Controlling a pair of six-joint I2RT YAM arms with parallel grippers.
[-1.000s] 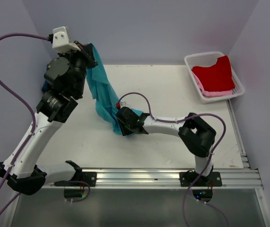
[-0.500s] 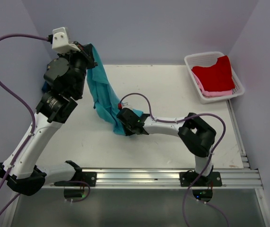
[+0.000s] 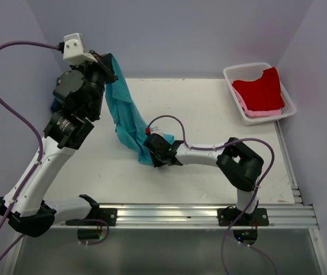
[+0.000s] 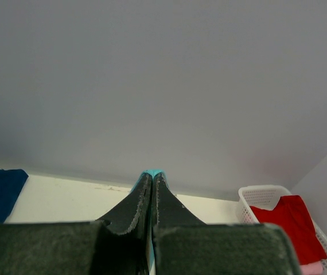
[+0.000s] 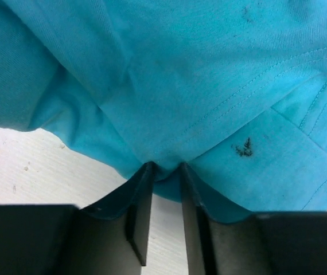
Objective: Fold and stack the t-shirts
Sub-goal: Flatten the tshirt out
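The left gripper (image 4: 152,179) pinches the turquoise t-shirt (image 3: 126,114) aloft. The right gripper (image 5: 166,168), jaws narrow, nips its lower fold.

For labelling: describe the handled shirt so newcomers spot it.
Left of centre above the white table, a turquoise t-shirt hangs between the raised left gripper and the right gripper. Only it is gripped; the red shirt and pink shirt lie in the basket.

Right claw (image 5: 164,169) pinches turquoise t-shirt (image 5: 180,74) edge.
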